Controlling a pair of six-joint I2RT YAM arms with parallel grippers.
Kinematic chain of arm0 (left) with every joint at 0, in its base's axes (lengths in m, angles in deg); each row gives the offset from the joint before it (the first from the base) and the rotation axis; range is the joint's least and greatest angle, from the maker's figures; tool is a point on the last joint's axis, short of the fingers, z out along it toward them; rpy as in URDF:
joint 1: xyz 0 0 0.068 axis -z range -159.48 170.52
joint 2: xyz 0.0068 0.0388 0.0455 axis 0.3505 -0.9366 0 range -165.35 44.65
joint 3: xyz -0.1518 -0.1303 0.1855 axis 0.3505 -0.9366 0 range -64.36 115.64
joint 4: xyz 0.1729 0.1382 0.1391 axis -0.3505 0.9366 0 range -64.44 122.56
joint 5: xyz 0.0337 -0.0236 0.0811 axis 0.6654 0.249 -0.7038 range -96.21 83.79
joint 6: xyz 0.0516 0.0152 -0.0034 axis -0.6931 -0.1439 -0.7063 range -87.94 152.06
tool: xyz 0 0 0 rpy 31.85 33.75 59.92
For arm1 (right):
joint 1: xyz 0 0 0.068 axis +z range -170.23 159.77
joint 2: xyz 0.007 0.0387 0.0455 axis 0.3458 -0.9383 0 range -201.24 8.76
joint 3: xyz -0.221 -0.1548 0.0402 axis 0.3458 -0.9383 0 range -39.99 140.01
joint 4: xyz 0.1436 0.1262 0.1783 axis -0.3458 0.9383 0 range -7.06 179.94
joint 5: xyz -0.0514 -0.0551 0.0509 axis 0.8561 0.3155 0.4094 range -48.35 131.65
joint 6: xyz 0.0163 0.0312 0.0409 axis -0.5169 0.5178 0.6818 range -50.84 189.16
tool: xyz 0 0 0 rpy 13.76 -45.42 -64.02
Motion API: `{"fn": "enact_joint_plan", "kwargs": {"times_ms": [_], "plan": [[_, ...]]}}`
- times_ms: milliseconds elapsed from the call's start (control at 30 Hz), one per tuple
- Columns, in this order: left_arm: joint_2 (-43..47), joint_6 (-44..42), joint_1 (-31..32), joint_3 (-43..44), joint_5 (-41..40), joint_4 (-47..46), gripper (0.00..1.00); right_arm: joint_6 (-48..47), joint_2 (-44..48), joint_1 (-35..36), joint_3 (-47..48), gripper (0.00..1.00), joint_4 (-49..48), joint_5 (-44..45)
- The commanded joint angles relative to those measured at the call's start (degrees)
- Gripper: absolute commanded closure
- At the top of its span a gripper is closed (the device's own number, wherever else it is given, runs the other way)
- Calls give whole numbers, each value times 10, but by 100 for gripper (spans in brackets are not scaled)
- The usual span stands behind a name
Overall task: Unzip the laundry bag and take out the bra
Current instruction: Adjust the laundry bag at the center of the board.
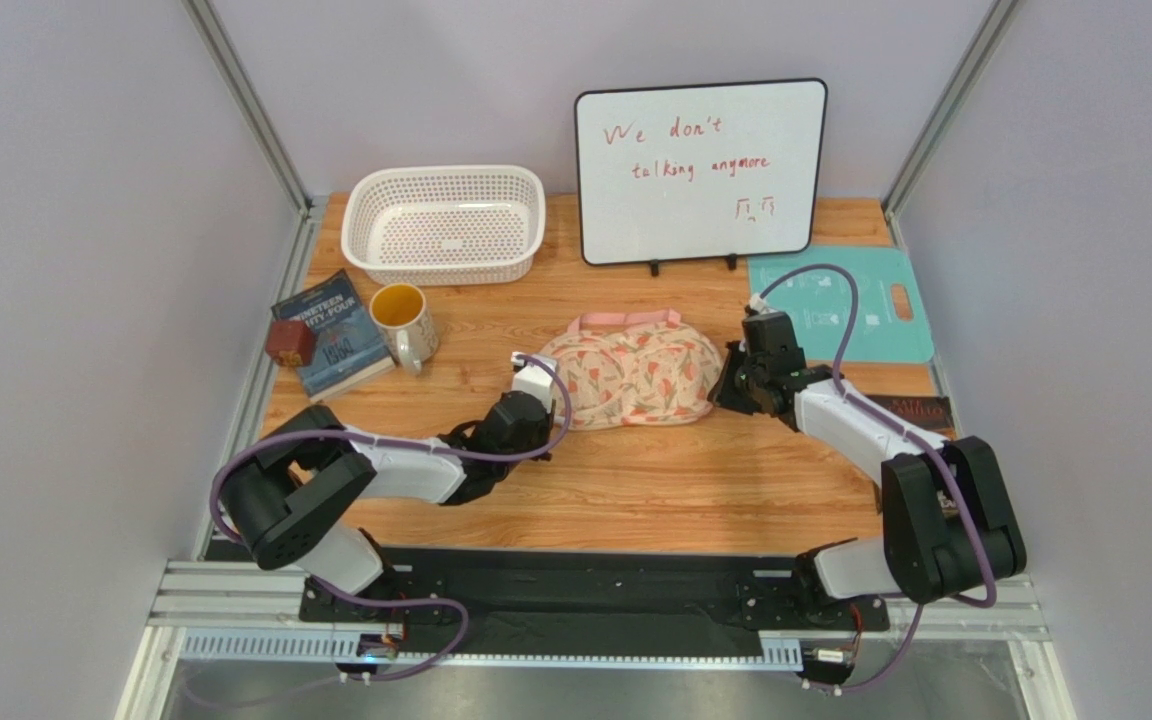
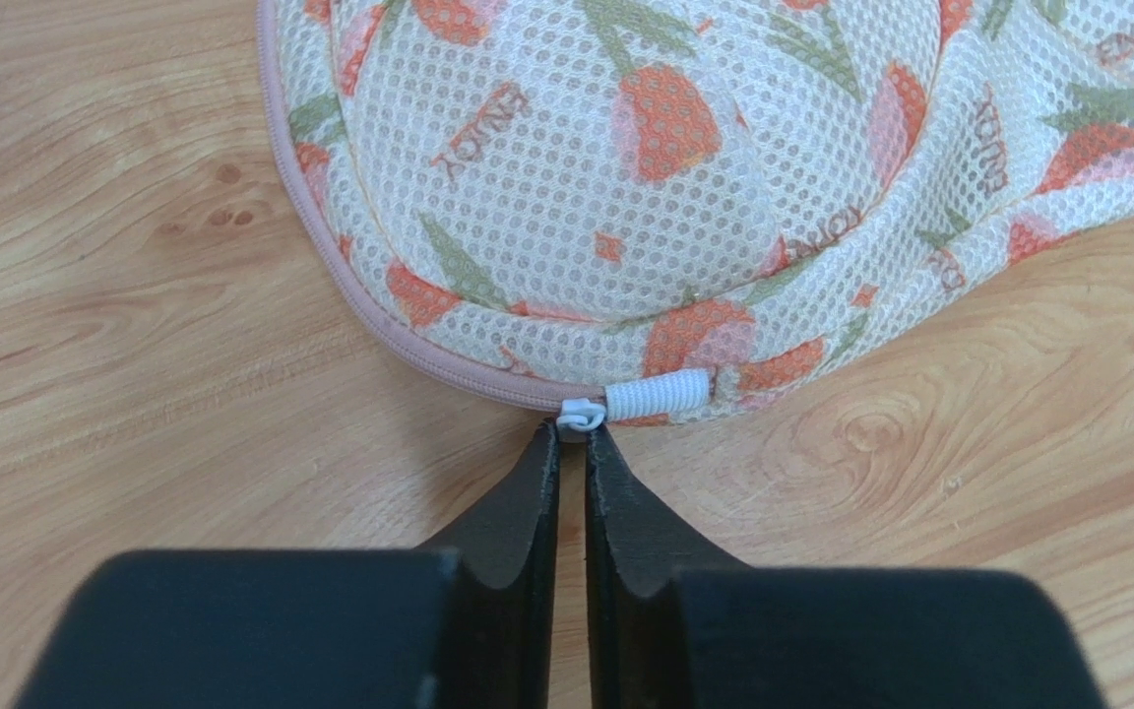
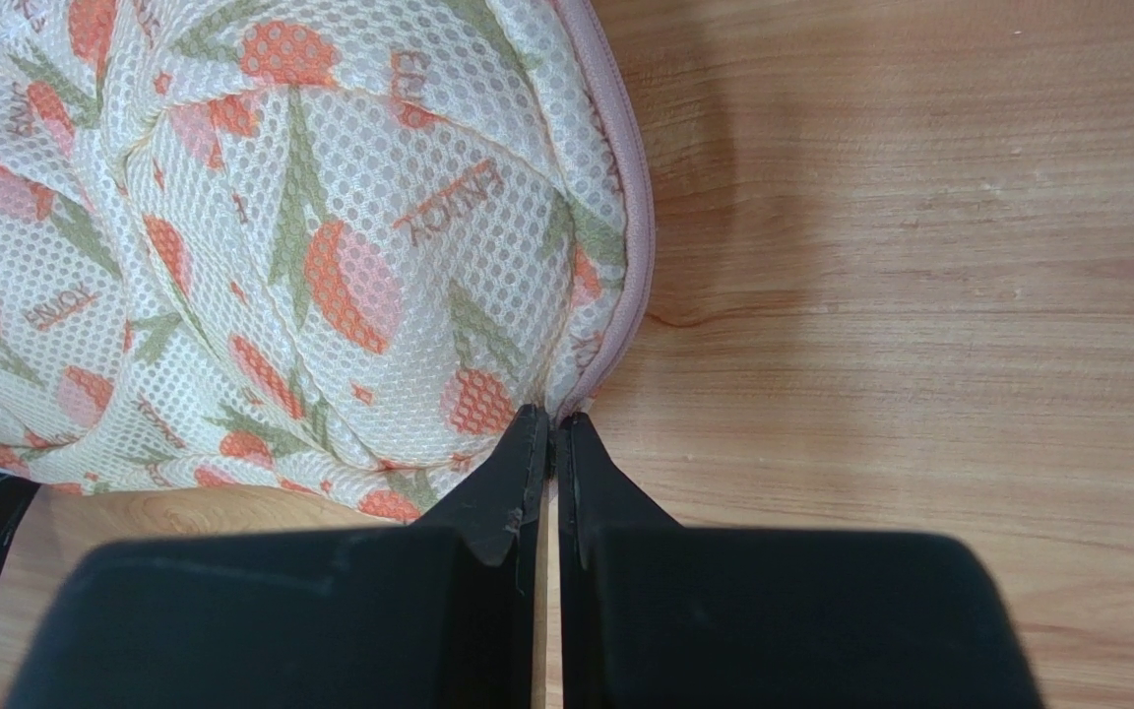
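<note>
1. The laundry bag [image 1: 635,375] lies flat near the middle of the table [image 1: 657,495], between the two arms.
2. Its long axis runs left to right across the table, with the two rounded lobes side by side: one lobe points at the left arm, the other at the right arm.
3. The pink strap [image 1: 627,320] lies along the far edge of the bag, on the side away from the arm bases.
4. The pink zipper trim [image 2: 325,251] follows the rim of the left lobe and looks zipped shut along the stretch in view.
5. The left pincer [image 2: 570,436] sits low at the near-left rim of the bag. Only a thin slit shows between its jaws, and they pinch the small white zipper pull [image 2: 581,417] at their tips.
6. The right pincer [image 3: 552,421] is at the right-hand lobe, closed tight on the bag's pink-trimmed edge.
7. Behind the bag, well apart from it, stand a white perforated basket [image 1: 444,222] and a whiteboard [image 1: 699,170].
8. A yellow mug [image 1: 402,323] and a book [image 1: 330,333] are to the far left.
</note>
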Motion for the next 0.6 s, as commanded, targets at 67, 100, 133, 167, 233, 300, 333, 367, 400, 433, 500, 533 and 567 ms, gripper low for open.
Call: {"fn": "enact_joint_plan", "kwargs": {"times_ms": [67,100,133,167,233,300,333,367,400,433,500,533,567], "plan": [[-4,2,0,10,-39,4,100,-17,8,-1,4,100,-12,-7],[-2,2,-1,9,-42,5,100,-18,8,-1,4,100,-12,-6],[0,2,-1,8,-44,4,100,-18,9,-1,3,100,-11,-5],[1,2,-1,6,-50,4,100,-19,11,-1,2,100,-10,-4],[8,2,-1,0,-53,-1,100,-22,13,-1,0,100,-9,-4],[15,0,-1,-5,-51,-5,100,-24,15,-1,0,100,-8,-4],[15,-2,-1,-5,-52,-5,100,-24,15,-1,0,100,-6,-2],[22,-2,0,-6,-55,-5,100,-24,17,-2,0,100,-4,0],[26,-2,0,-10,-57,-4,100,-26,17,-1,0,100,-4,3],[30,-3,-1,-13,-58,-3,100,-27,19,-1,0,100,-2,4],[51,-5,-1,-21,-59,0,100,-29,22,-2,1,100,2,7],[58,-7,-1,-23,-58,1,100,-29,25,-2,1,100,3,8],[68,-12,0,-26,-58,3,100,-29,25,-4,1,100,5,8]]}}
